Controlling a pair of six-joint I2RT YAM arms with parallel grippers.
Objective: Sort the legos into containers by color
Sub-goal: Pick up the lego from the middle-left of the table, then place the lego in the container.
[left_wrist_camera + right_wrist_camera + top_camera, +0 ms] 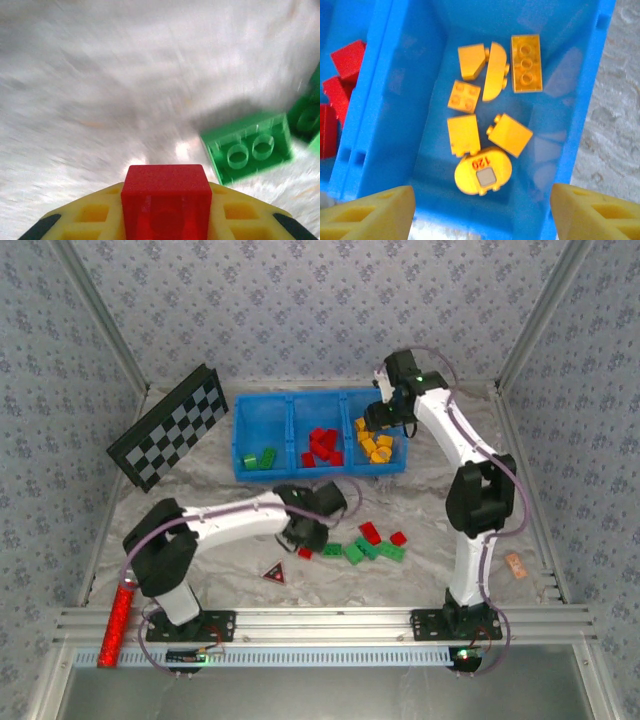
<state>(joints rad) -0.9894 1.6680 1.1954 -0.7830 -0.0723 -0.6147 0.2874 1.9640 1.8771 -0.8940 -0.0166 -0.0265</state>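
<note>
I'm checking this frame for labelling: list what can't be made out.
Left wrist: red brick cut off by the bottom edge; table motion-blurred.
Right wrist: red bricks cut off by the left edge.
Top: pale object, far right, too small to identify.

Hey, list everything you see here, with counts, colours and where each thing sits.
bin: one, blue, three compartments, far centre
binned green legos: two or three, left compartment
binned red legos: several, middle compartment
yellow legos: seven, orange-yellow, right compartment
loose green legos: about four, table centre
loose red legos: two, beside those
checkerboard: one, black-white, propped far left
triangle: one, dark, red-edged, near centre
cylinder: one, red, near-left edge
small orange piece: one, right edge
left gripper: shut on one red lego
right gripper: open, above yellow legos
</note>
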